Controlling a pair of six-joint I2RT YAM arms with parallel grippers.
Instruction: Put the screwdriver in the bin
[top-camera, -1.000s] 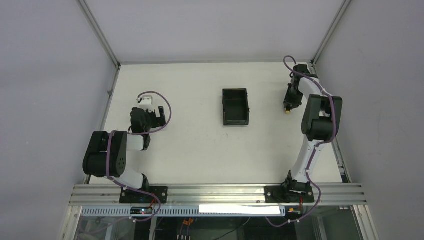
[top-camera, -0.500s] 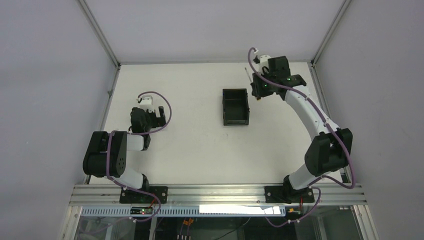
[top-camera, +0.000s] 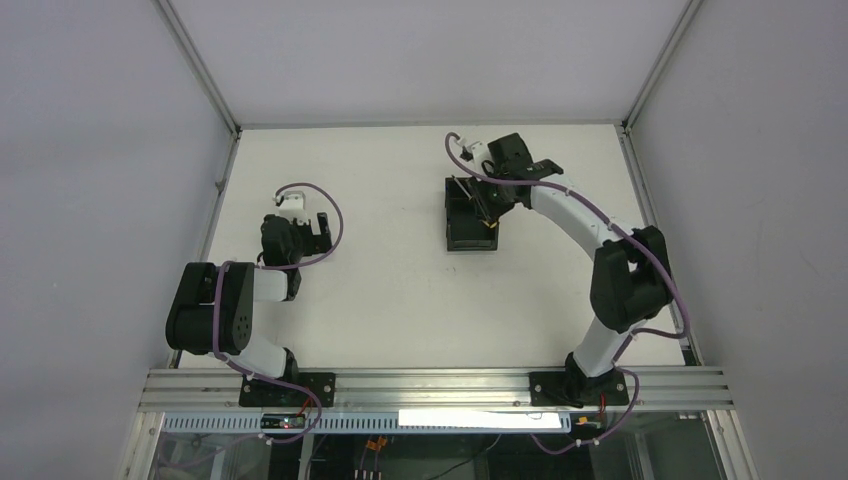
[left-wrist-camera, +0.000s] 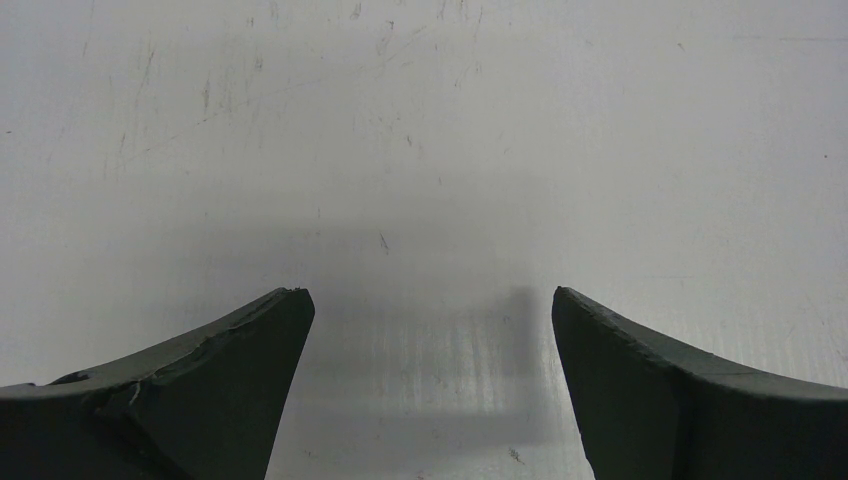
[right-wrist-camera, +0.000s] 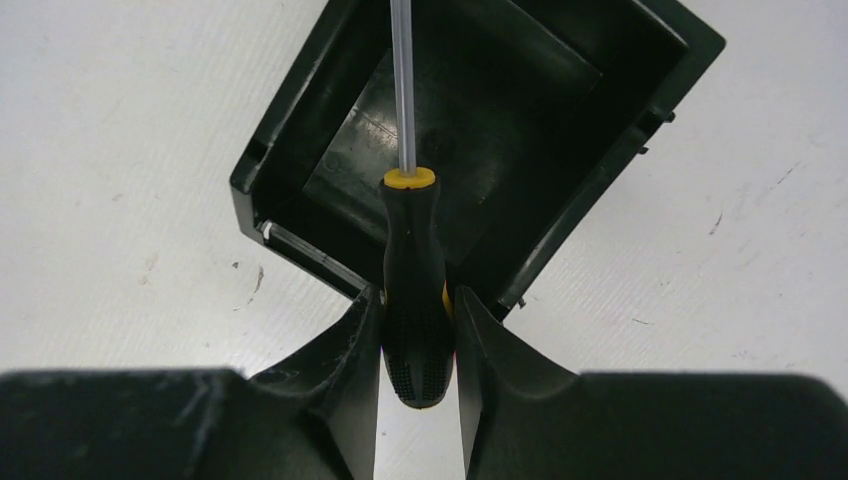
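The black open-top bin (top-camera: 460, 236) stands at the middle rear of the table. My right gripper (top-camera: 488, 212) hangs over its right side, shut on the black handle of the screwdriver (top-camera: 491, 228). In the right wrist view the gripper (right-wrist-camera: 415, 300) clamps the handle (right-wrist-camera: 413, 270). The yellow collar and thin shaft (right-wrist-camera: 402, 90) point out over the bin's inside (right-wrist-camera: 520, 100), above its floor. My left gripper (top-camera: 318, 228) is open and empty over bare table at the left; its fingers (left-wrist-camera: 230, 370) are wide apart.
White table (top-camera: 380, 290) with metal frame posts at the rear corners and grey walls around. The rail (top-camera: 430, 385) with the arm bases runs along the near edge.
My right arm has swung left from the right rear of the table to over the bin, carrying the screwdriver. The left arm has not moved.
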